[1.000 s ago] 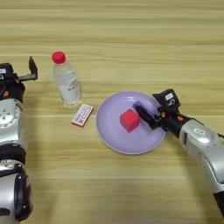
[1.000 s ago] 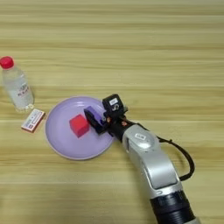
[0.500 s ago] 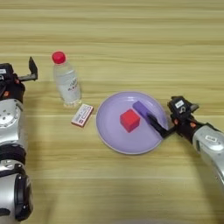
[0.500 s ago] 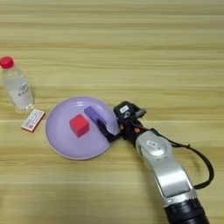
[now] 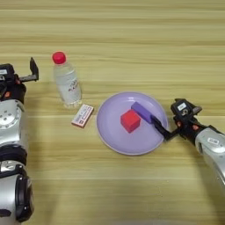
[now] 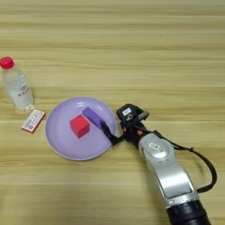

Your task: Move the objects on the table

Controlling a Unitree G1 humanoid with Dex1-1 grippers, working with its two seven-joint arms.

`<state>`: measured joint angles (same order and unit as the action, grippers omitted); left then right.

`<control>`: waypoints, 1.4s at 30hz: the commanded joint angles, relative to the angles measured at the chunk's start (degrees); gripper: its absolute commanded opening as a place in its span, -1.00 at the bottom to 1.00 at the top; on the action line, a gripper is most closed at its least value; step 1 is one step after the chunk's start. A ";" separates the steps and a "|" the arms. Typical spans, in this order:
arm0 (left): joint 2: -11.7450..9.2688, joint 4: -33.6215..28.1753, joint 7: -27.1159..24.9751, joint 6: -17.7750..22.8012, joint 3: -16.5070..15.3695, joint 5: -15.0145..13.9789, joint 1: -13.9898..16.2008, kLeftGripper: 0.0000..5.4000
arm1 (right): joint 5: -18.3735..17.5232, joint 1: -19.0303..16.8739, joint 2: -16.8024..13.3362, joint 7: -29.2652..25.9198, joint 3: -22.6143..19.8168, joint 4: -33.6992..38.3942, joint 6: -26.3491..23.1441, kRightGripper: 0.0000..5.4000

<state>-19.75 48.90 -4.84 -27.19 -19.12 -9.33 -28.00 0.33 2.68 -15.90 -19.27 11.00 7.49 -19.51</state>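
Currently round lilac plate (image 5: 115,139) on the wooden tabletop (image 5: 132,39) holds small red cube (image 5: 130,121) and short purple block (image 5: 141,111). Right gripper (image 6: 110,133) at plate's right rim, fingers apart, holding nothing. Clear red-capped bottle (image 5: 66,81) stands left. Only left eye view shows left gripper (image 5: 27,74), open.

The right gripper (image 6: 115,132) is seen at the plate's (image 6: 66,149) right rim, and its fingers are open. The print on the small red-and-white packet (image 5: 82,115) is too small to be read. The left arm (image 5: 12,145) is cut off by the left edge.
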 commanded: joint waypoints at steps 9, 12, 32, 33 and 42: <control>0.16 -0.53 0.36 0.83 0.34 0.17 0.00 1.00 | 0.58 -0.12 -0.54 -0.41 -0.24 -1.15 -1.91 1.00; 0.12 -0.22 0.35 0.80 0.33 0.17 -0.20 1.00 | 0.85 0.33 -0.58 -0.20 -0.36 -2.21 -1.73 1.00; 0.03 -0.27 0.23 0.86 0.38 0.13 -0.14 1.00 | 4.93 4.91 -0.65 5.81 -4.26 -13.00 5.30 1.00; 0.04 -0.27 0.23 0.85 0.38 0.13 -0.14 1.00 | 4.93 4.87 -0.61 5.78 -4.26 -12.97 5.33 1.00; 0.14 -0.44 0.31 0.80 0.41 0.16 -0.04 1.00 | 5.64 5.09 -1.46 6.21 -5.39 -13.91 6.32 1.00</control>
<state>-19.56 48.90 -4.63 -27.17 -19.01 -9.32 -28.00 5.19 7.79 -16.21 -13.14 6.45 -5.07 -12.82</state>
